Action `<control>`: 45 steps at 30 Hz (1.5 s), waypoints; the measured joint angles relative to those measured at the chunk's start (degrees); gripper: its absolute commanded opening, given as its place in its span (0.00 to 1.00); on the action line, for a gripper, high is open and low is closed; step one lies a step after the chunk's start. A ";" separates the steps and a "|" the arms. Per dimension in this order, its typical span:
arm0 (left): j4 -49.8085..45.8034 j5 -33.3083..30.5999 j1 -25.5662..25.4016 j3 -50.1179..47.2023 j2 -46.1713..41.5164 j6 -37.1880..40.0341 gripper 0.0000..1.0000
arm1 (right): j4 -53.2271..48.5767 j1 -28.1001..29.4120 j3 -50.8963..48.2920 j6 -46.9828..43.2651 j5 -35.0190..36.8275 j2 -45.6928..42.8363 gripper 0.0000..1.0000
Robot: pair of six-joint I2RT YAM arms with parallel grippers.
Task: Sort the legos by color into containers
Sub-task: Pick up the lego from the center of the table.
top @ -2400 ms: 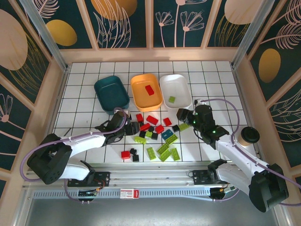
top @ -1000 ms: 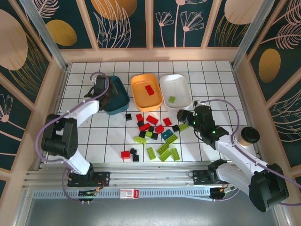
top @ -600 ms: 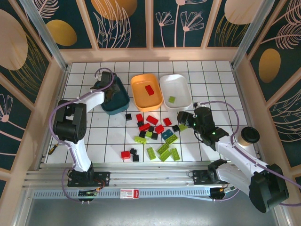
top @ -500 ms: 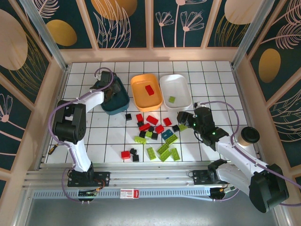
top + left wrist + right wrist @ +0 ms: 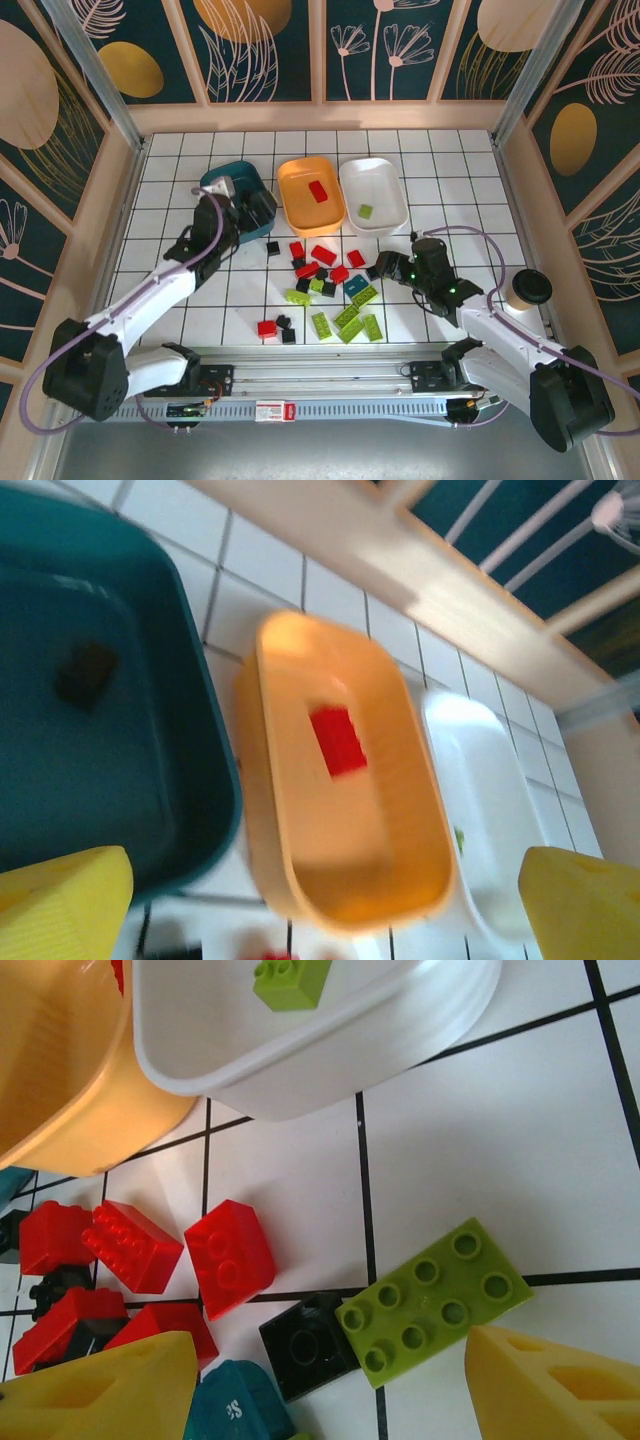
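Right hand (image 5: 330,1345) wide, empty, low over worktop (image 5: 500,1160). 8-stud lime lego (image 5: 435,1300) lies just ahead, inside its span, long axis slanted nearly along the closing line, black lego (image 5: 305,1345) touching 1 end; likely needs wrist roll before closing. White tub (image 5: 330,1050) with 1 green brick (image 5: 290,982) just beyond. Left hand (image 5: 325,880) wide, empty, by teal tub (image 5: 120,740), farther off.

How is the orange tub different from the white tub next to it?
The orange tub is orange, the white tub white. The orange tub holds one red brick; the white tub holds one lime green brick. Both are shallow rounded rectangles of like size, side by side.
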 measured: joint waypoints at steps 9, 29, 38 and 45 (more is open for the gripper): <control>1.27 1.70 -1.29 -15.04 -12.50 -3.52 0.99 | 2.86 0.00 -3.48 9.44 3.58 3.17 0.71; 1.88 2.36 -1.29 -20.15 -16.46 -3.61 0.99 | 4.87 1.55 4.44 16.81 12.37 20.39 0.69; 1.81 2.27 -1.29 -21.22 -18.51 -3.58 0.99 | 3.76 2.56 5.75 14.95 14.75 23.54 0.45; 1.64 2.34 -1.29 -21.22 -17.94 -3.58 0.99 | 4.39 0.13 4.11 12.46 14.67 20.59 0.24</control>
